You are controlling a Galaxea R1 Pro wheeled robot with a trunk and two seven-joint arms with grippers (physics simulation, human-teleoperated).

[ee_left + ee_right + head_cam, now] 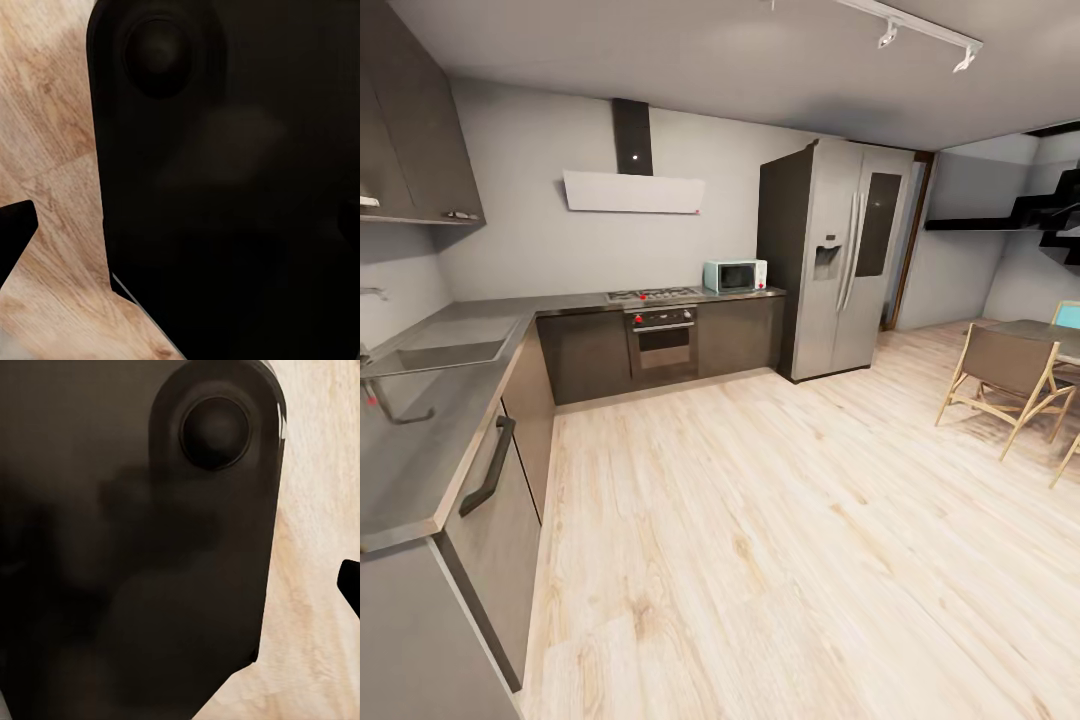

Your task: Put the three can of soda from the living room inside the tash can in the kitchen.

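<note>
You are looking into the kitchen (660,330) from the head view: dark grey cabinets (585,355) run along the far wall and down your left side under a grey surface (420,440) with a sink (435,355). The built-in oven (662,340) sits below the hob, the teal microwave (735,276) stands on the surface just beside the steel fridge (850,260), and the white hood (633,191) hangs above. A wooden chair (1010,385) and table edge show at your right over the light plank floor (780,520).

Both wrist views show a dark robot body part (225,187) close up, with floor behind it. You cannot tell how either set of jaws stands, and you cannot tell from here where the cans or the bin are.
</note>
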